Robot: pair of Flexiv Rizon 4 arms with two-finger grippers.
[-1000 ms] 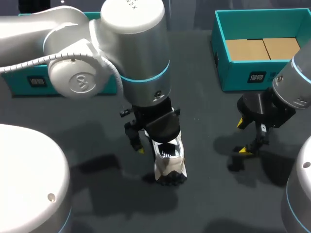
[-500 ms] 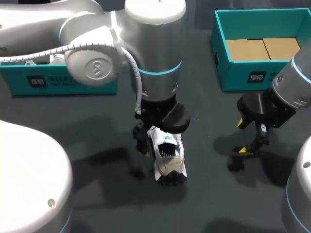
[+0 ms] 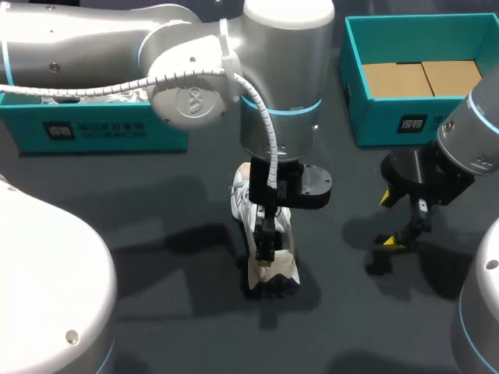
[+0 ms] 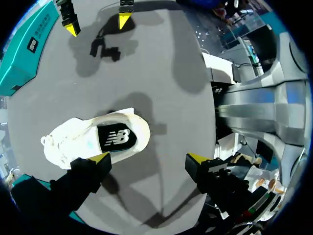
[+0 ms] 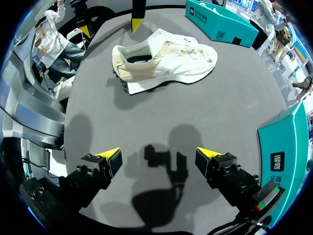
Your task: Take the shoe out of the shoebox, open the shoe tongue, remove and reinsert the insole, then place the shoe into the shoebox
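Left wrist view: left tool point(image 4: 147, 157) spread wide, possibly touching shoe point(image 4: 73, 139).

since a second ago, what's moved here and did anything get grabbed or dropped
The left arm swung toward the head view's right and turned its wrist. Its jaws, open, now sit over the heel end of the shoe. Nothing was taken hold of or let go. The shoe stayed put on the table, and the right arm kept still with open jaws.
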